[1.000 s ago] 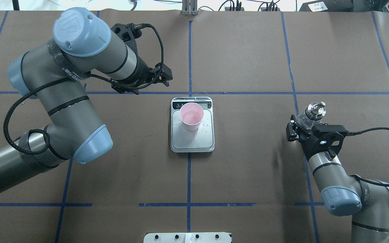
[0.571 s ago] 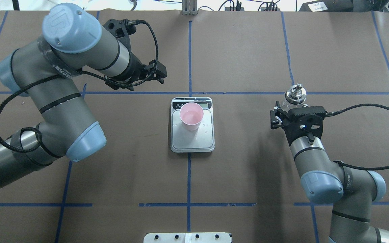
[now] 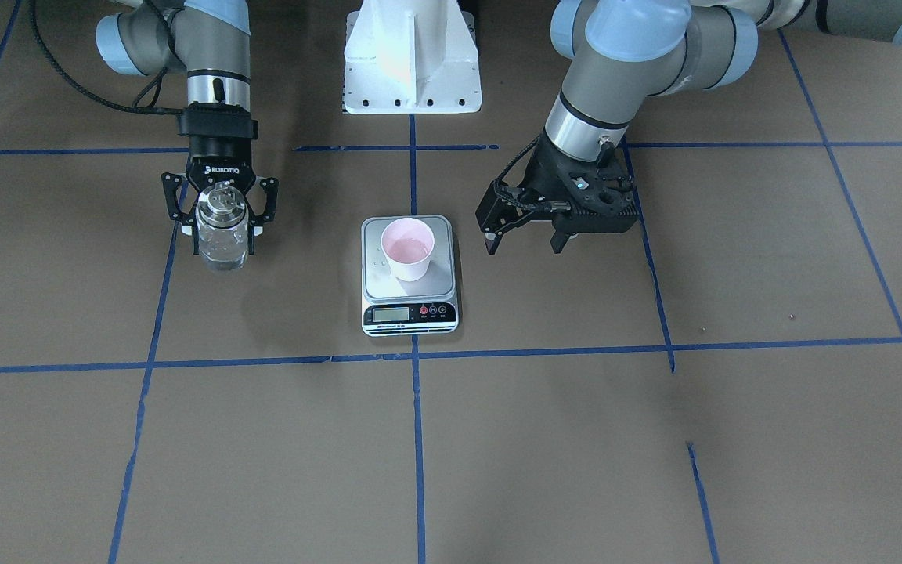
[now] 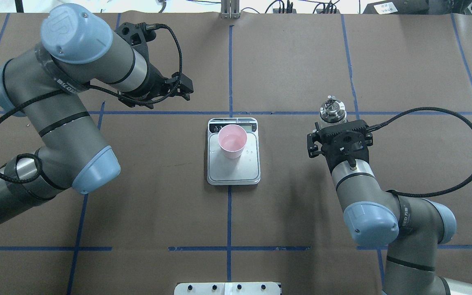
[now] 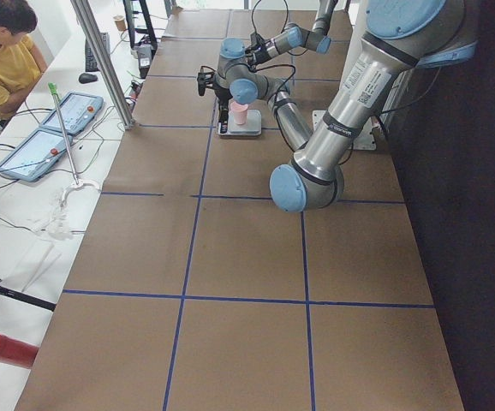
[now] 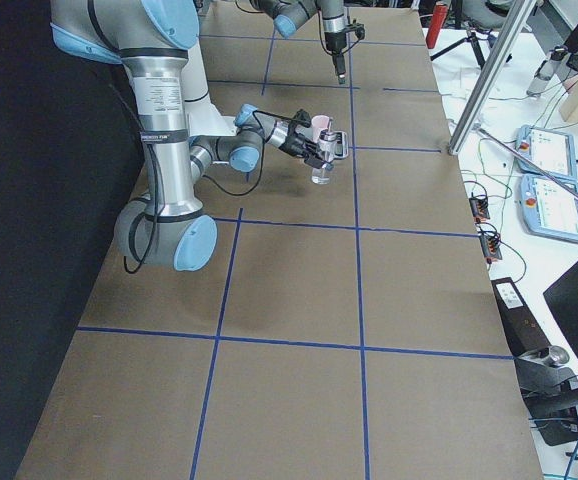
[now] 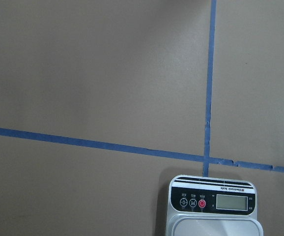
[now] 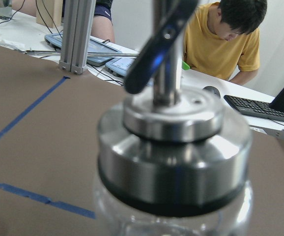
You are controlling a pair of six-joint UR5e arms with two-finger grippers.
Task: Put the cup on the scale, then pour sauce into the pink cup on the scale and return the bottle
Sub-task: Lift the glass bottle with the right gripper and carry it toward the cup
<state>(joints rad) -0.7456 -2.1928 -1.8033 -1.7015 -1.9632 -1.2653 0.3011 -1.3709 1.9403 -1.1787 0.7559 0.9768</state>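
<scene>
Your right pincer [image 3: 221, 229], clamped on small silver-capped clear glass bottle [image 4: 332, 109], moves in from right edge; left pincer [image 3: 523, 239], spread and empty, backs toward left edge. On flat silver scale [image 4: 233, 174], tabletop [image 4: 293, 213] centre, sits pale pink paper cup [image 4: 232, 141]: expect pour next.

Clear glass bottle [image 3: 222, 235] — shiny metal cap [image 8: 174, 142]; matt paper cup [image 3: 406, 249].

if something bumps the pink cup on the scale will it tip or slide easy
The cup looks like thin paper, so it is probably very light and easy to crush. Its base is narrower than its rim, so a push up high may tip it. It stands on the smooth metal scale, with droplets nearby, so a low nudge could slide it.
</scene>
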